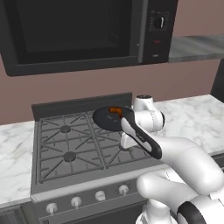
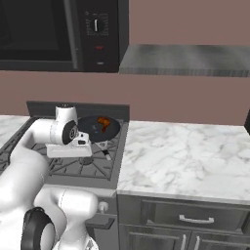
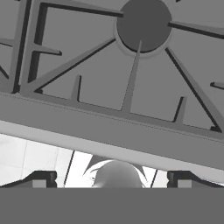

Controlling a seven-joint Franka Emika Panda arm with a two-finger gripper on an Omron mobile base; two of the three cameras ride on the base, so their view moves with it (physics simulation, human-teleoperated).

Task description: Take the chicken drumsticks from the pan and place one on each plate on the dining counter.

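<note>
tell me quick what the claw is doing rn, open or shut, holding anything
Claw: open, holding nothing. It hangs over a front stove burner, apart from the pan at the back.

White, glossy, rounded shells make up the arm (image 1: 192,162), bulging like fat tubes. Dark bands ring its joints, and a black strip runs along one link (image 1: 142,138). A round dark-faced cap sits at the wrist (image 2: 72,132).
</note>
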